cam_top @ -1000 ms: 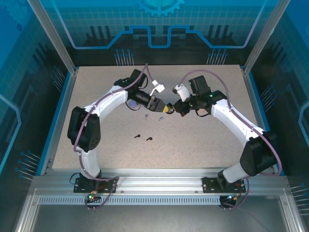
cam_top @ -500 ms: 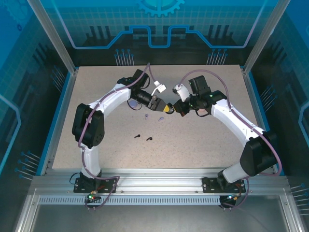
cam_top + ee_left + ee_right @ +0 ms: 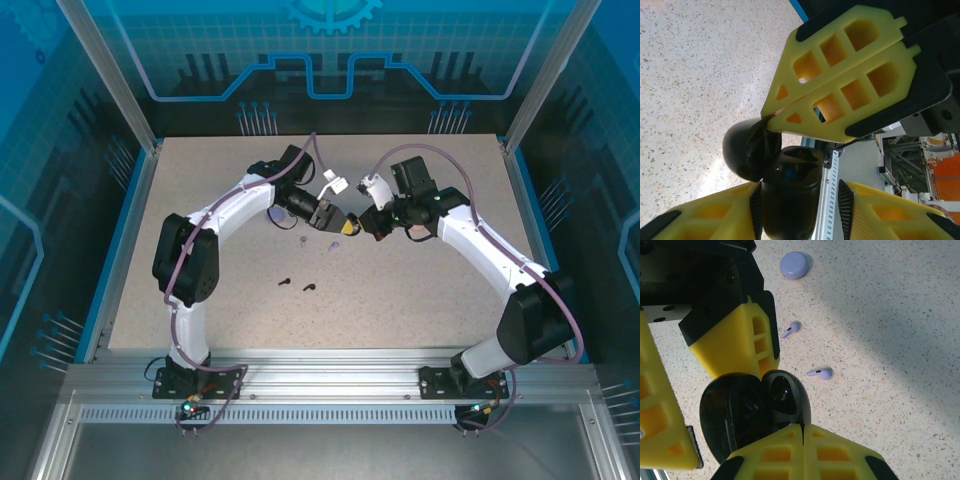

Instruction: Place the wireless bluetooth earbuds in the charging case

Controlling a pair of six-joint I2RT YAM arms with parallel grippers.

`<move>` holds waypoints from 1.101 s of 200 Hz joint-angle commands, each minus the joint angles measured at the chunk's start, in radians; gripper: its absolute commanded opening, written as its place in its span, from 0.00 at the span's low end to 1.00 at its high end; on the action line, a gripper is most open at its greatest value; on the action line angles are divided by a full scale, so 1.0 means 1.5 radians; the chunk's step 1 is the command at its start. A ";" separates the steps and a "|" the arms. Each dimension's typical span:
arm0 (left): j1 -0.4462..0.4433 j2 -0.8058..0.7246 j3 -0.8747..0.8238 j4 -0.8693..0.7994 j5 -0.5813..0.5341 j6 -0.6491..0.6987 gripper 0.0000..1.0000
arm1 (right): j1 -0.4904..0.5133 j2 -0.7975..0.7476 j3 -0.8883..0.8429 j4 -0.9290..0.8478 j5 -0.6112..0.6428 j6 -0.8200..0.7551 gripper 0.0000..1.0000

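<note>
- Earbuds, the lilac pair, lie loose on the table just beside the grippers.
- Right gripper is closed, pinching the black case by its open lid.
- Left gripper flanks the case body; grip unclear.

Robot lab cell: alu frame, blue printed panels, speckled table.

The right gripper has its two yellow fingers pressed together. Their tips pinch the edge of the lid of the open black case, which sits just ahead of them. The left gripper reaches in from the far side, one finger on each side of the case body. On the table beyond the tips lie the near earbud, the far earbud, both lilac, and, farthest out, a shut lilac case.
</note>
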 commanded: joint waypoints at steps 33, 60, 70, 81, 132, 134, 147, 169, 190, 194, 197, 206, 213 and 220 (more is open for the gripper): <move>-0.003 0.016 0.023 -0.006 0.026 0.010 0.35 | 0.003 -0.005 0.015 0.007 -0.016 0.001 0.00; -0.003 0.017 0.023 -0.006 0.026 0.009 0.24 | 0.003 -0.006 0.014 0.009 -0.013 0.002 0.00; -0.003 0.018 0.022 -0.006 0.026 0.010 0.19 | 0.003 -0.007 0.014 0.010 -0.012 0.004 0.00; -0.003 0.018 0.021 -0.006 0.027 0.009 0.14 | 0.003 -0.009 0.012 0.013 -0.011 0.007 0.00; 0.002 -0.003 -0.012 0.034 0.013 -0.007 0.00 | -0.035 -0.060 -0.003 0.041 -0.009 0.059 0.41; 0.003 -0.005 -0.015 0.039 0.012 -0.009 0.00 | -0.037 -0.064 -0.003 0.041 -0.011 0.063 0.42; 0.008 -0.024 -0.041 0.072 0.008 -0.026 0.00 | -0.060 -0.092 -0.006 0.046 -0.036 0.089 0.47; 0.022 -0.060 -0.091 0.131 -0.002 -0.054 0.00 | -0.084 -0.142 -0.014 0.048 -0.050 0.132 0.55; 0.032 -0.110 -0.152 0.202 -0.018 -0.089 0.00 | -0.089 -0.165 -0.009 0.023 -0.026 0.171 0.61; 0.034 -0.120 -0.166 0.218 -0.022 -0.096 0.00 | -0.089 -0.166 -0.009 0.016 -0.022 0.180 0.62; 0.035 -0.128 -0.177 0.229 -0.026 -0.101 0.00 | -0.089 -0.167 -0.009 0.013 -0.018 0.187 0.62; 0.037 -0.153 -0.205 0.264 -0.039 -0.118 0.00 | -0.088 -0.166 -0.010 0.003 -0.012 0.211 0.62; 0.039 -0.176 -0.233 0.293 -0.051 -0.131 0.00 | -0.087 -0.166 -0.016 -0.001 -0.004 0.234 0.63; 0.040 -0.200 -0.259 0.323 -0.068 -0.145 0.00 | -0.084 -0.166 -0.025 -0.002 0.000 0.254 0.63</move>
